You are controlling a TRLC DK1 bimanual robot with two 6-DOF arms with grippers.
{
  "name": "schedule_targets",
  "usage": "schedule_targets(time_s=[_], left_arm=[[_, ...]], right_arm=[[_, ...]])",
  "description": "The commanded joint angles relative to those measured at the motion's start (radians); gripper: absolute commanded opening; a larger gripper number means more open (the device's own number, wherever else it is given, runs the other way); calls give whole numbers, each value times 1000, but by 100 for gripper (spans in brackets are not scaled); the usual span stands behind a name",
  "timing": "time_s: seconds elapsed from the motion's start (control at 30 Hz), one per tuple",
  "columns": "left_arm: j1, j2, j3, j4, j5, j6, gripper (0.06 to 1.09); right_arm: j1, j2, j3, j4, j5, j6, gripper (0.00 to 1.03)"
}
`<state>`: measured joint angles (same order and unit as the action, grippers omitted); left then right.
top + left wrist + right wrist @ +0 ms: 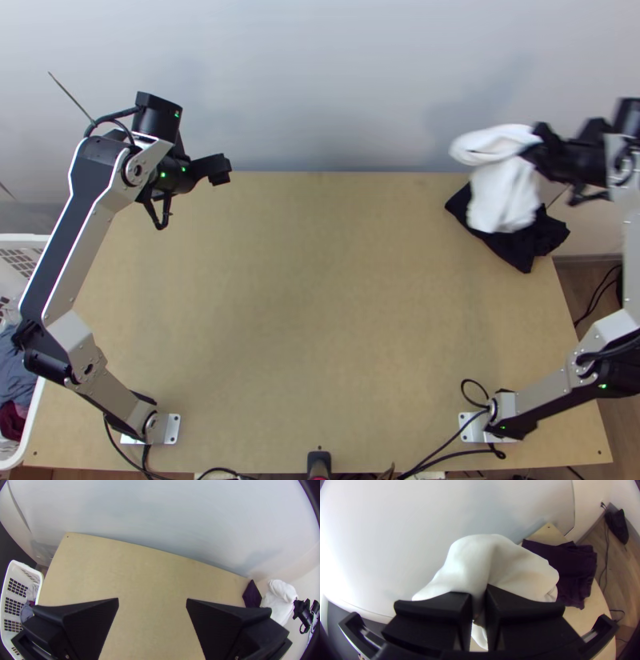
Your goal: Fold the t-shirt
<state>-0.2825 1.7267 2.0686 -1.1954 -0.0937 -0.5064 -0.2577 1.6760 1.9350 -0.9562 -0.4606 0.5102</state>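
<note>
Over the dark, folded cloth [516,246] on the light wooden bench [320,280], the soft white t-shirt [504,196] hung bunched, pinched in the closed black jaws of the right gripper [478,595]. Well apart from that cloth, the left gripper [152,602] had its jaws wide and empty. Light and limp, the shirt would probably crease; its shoulder corners seemed the best holds.
</note>
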Motion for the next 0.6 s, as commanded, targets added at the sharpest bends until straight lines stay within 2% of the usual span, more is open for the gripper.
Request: schedule_targets(time_s=[0.0,0.17,0.37,0.57], left_arm=[[5,-10,-27,0,2,3,104],[11,-16,-39,0,2,5,104],[68,-53,-93,0,2,22,104],[109,-67,-128,2,11,34,104]], right_arm=[[-227,56,10,-38,-78,-164,3],[-244,218,68,-38,-76,-257,3],[-215,416,223,-69,-76,-265,3],[-104,516,260,-90,-76,-268,3]])
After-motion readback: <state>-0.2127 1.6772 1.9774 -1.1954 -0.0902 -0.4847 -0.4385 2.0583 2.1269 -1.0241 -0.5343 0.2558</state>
